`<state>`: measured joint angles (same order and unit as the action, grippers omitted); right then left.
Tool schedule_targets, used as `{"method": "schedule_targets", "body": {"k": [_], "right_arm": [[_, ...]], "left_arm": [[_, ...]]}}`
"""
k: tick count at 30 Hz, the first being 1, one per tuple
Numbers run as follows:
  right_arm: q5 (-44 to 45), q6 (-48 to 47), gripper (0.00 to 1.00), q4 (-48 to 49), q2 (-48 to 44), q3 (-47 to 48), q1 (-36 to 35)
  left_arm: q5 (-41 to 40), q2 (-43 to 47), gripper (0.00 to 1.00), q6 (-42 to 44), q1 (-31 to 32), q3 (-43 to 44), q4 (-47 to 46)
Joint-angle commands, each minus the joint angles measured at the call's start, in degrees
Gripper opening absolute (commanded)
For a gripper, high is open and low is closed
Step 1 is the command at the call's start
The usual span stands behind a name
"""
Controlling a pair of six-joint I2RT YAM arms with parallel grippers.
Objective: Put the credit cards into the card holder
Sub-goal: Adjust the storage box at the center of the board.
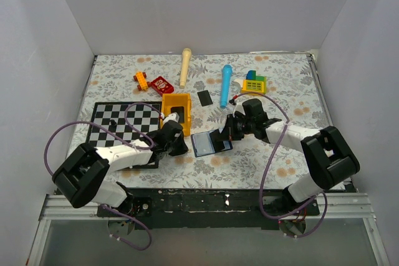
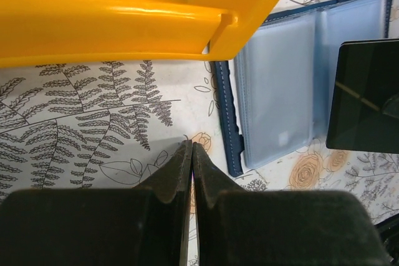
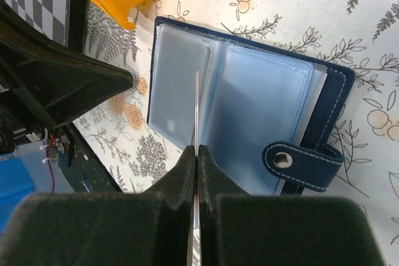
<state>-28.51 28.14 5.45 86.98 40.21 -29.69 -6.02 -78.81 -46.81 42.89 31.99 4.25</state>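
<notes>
Card poised over the open holder, insertion step in hand.
The right pincer (image 3: 196,151) was clamped on one credit card (image 3: 197,107), held on edge, its long axis seemingly running from the fingers toward the pockets of the card holder (image 3: 262,110), which lay open near the centre of the surface (image 1: 293,91). The next move likely calls for tilting the card flatter and sliding it into a sleeve. The left pincer (image 2: 191,154) was closed and empty; the second card (image 1: 204,98) lay farther off.

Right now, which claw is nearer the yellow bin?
Left. The left claw sits just before the yellow bin; right claw, gripping a credit card, is over the card holder.
</notes>
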Motion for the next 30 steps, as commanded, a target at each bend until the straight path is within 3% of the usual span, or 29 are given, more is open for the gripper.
{"method": "schedule_targets", "body": {"k": [1, 30], "right_arm": [[-1.9, 0.51, 0.01, 4.74, 1.61, 2.33, 0.07], [-2.52, 2.88, 0.01, 6.5, 5.31, 3.21, 0.07]], "left_arm": [[-0.57, -1.44, 0.0, -1.0, 0.44, 2.2, -2.58], [-0.4, -5.21, 0.0, -0.66, 0.88, 2.55, -3.9]]}}
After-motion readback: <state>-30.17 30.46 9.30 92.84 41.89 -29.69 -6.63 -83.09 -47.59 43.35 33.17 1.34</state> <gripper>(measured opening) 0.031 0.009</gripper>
